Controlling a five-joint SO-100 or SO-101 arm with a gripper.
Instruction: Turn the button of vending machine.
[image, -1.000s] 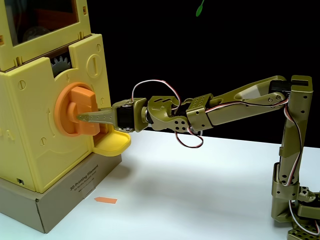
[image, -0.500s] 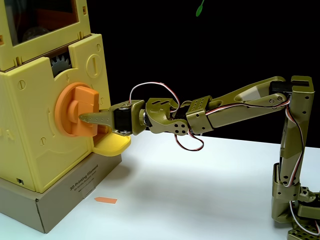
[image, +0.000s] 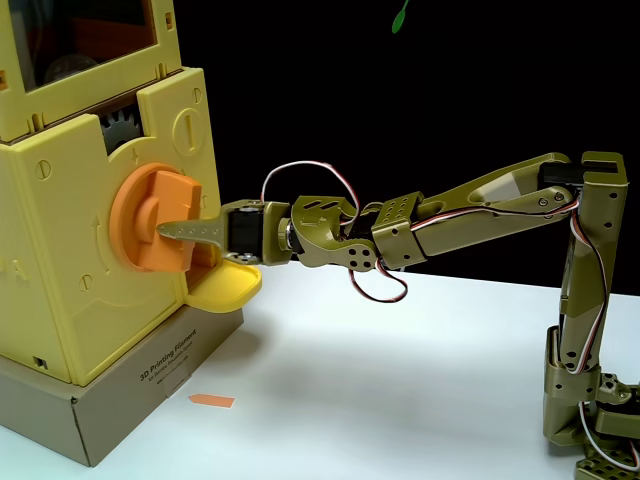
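At left centre of the fixed view, the gripper (image: 172, 229) has its fingers closed around the button's (image: 150, 220) raised bar on the vending machine (image: 60, 280), apparently for turning leverage.

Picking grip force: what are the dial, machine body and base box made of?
Dial: orange plastic by the look, matte, moulded edges. Machine body: pale-yellow plastic, smooth with a slight sheen, moulded slots and seams. Base box: brown cardboard, dull, with printed text and folded edges.
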